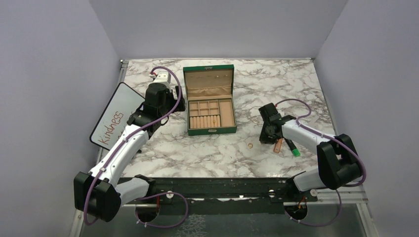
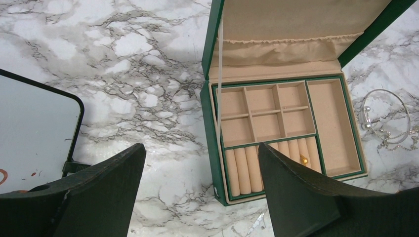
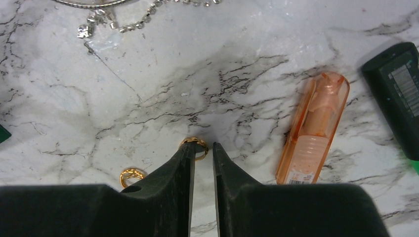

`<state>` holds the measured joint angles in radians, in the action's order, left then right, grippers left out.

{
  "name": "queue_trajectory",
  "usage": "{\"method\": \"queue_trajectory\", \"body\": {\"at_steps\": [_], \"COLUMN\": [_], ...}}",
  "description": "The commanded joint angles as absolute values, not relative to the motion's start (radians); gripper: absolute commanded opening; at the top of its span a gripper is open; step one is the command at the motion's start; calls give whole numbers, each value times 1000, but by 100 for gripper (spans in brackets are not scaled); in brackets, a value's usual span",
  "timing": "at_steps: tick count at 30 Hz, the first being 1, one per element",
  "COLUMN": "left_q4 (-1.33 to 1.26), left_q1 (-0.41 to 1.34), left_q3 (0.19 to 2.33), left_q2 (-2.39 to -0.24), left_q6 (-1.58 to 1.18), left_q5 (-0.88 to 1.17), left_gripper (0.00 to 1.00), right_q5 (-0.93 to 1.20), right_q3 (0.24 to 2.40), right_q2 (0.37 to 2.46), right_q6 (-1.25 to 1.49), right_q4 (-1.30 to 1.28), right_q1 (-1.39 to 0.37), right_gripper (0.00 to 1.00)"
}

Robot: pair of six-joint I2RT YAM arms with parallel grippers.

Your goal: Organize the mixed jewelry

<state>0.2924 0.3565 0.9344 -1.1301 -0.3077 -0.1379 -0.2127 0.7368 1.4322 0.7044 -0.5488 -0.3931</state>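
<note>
Zero grip on your left gripper (image 2: 200, 153): jaws wide open, hanging just left of the green box (image 2: 210, 123), which holds a gold piece (image 2: 304, 159) in its ring rolls. Your right gripper (image 3: 203, 145): slim gap, gold ring (image 3: 197, 141) touching one fingertip, can't tell if pinched. Second ring (image 3: 131, 174) lies loose nearby.

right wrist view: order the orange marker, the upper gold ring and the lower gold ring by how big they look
1. orange marker, clearly the largest.
2. upper gold ring and lower gold ring: they look about alike and both are partly hidden, so no ranking between them.
</note>
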Motion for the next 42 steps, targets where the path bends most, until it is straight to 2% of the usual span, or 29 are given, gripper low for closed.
{"method": "queue_trajectory", "body": {"at_steps": [1,4,10,17,24,32,36,42], "left_q4": [260,254,219,123,22,-214,-306,-386], "left_q1": [358,359,359,394,596,726,776,855], "left_q3": [922,922,914,918,953,911,902,864], "left_q2": [-1134,-1136,-1142,-1207,-1318,-1464,-1525,-1542], "left_q6": [-320,-326,-341,-447,-587,-820,-898,-997], "left_q5": [-107,-99,-5,263,253,261,255,131], "left_gripper": [85,85,85,85,89,89,81,60], "right_q5": [-146,-134,-131,-85,43,169,217,294], "right_q3": [689,679,667,607,513,448,436,420], "right_q2": [1450,1455,1424,1319,1159,1020,991,965], "right_q6": [642,641,675,741,908,1074,1126,1195], "right_q4": [-464,-461,-466,-391,-253,-152,-127,-99], "right_q1": [-372,-367,-367,-367,-366,-366,-367,-366], "right_gripper": [22,17,1,1,1,1,1,1]}}
